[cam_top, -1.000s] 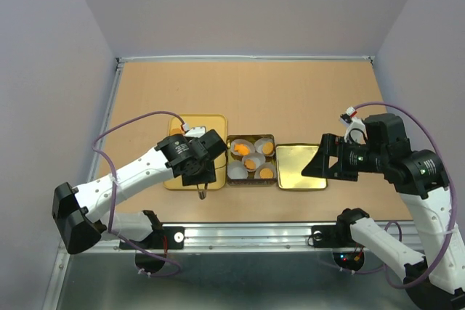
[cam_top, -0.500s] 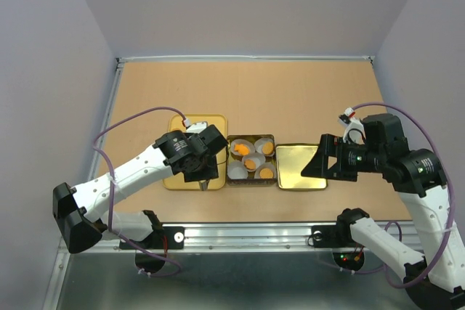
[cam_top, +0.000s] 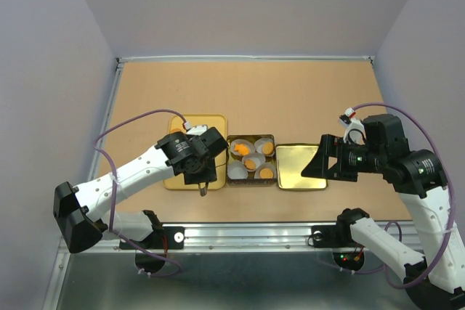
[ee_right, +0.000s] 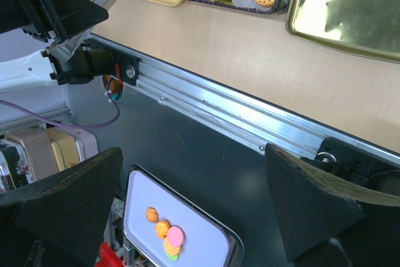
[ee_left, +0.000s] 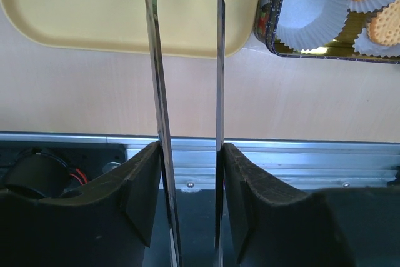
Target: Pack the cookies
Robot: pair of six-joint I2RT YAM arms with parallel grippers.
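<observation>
Holding long thin metal tongs (ee_left: 220, 60) at the near edge of the table (ee_left: 75, 98), the left gripper (ee_left: 190, 154) presses them partly closed; I cannot tell if they grip anything.

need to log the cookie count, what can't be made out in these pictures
- Tongs tips: left wrist view, cut off by the top edge; whether they hold anything is unseen.
- Yellow tray contents: top view, the left arm covers most; left wrist view crops it.
</observation>
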